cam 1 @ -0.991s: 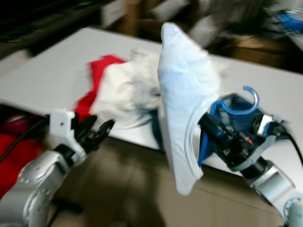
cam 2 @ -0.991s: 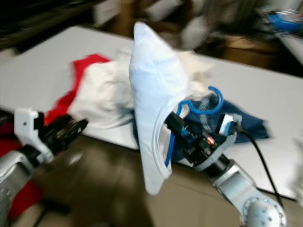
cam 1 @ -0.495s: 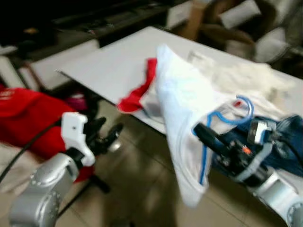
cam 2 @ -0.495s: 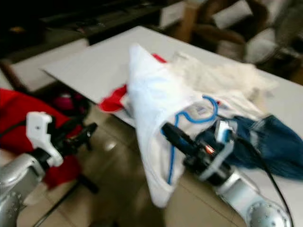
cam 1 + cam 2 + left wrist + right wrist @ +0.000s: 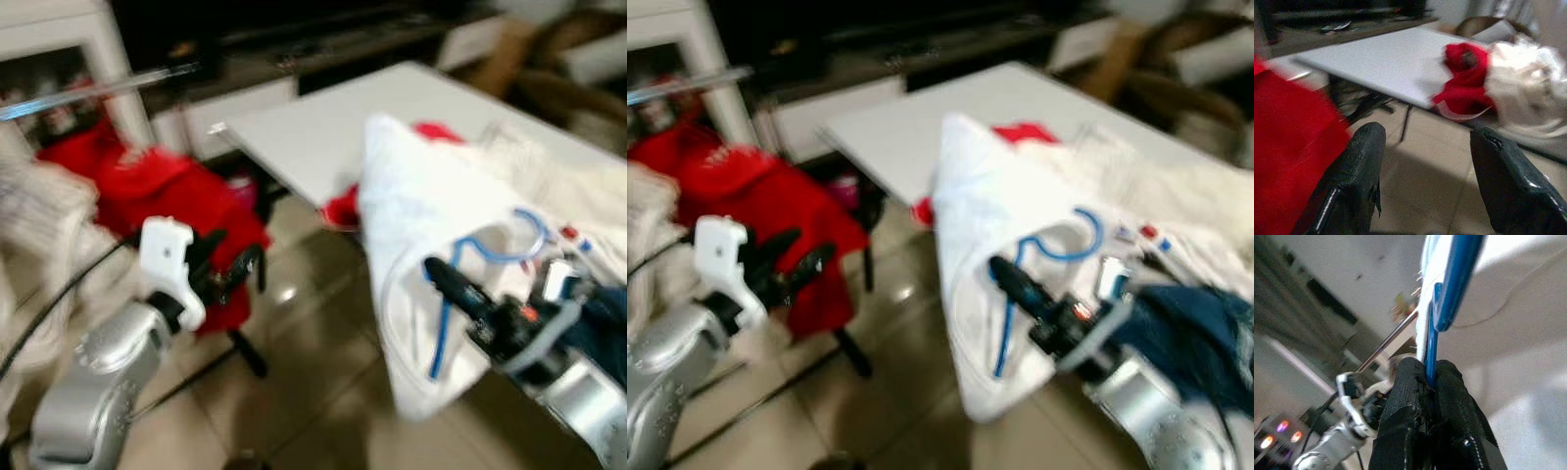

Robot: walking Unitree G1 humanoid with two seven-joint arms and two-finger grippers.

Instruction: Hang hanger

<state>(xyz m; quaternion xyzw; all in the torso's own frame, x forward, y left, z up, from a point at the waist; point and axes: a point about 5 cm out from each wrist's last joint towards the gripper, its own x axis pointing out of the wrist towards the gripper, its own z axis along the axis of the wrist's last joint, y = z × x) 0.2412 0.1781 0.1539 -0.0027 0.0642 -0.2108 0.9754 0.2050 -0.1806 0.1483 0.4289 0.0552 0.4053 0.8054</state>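
A blue hanger [image 5: 443, 328] carries a white garment [image 5: 416, 220], its hook [image 5: 532, 231] pointing right. My right gripper [image 5: 449, 282] is shut on the hanger's lower bar and holds it in the air beside the table; the right wrist view has both fingers pinching the blue hanger [image 5: 1449, 279]. A silver clothes rail [image 5: 98, 86] runs across the upper left, also seen as a thin rail [image 5: 1391, 340] past the hanger. My left gripper [image 5: 235, 269] is raised at the left, open and holding nothing, its fingers [image 5: 1349, 181] wide apart.
A white table [image 5: 323, 127] holds a pile of clothes: a red piece [image 5: 1469, 73], white cloth [image 5: 578, 196] and blue denim [image 5: 605, 328]. Red clothing [image 5: 167, 201] and pale knitwear [image 5: 39, 220] hang under the rail. Tiled floor [image 5: 304, 382] lies between rack and table.
The whole view has swung left, bringing the rail and the red clothes under it into sight. The right gripper still holds the hanger with the white garment; the left gripper stays open.
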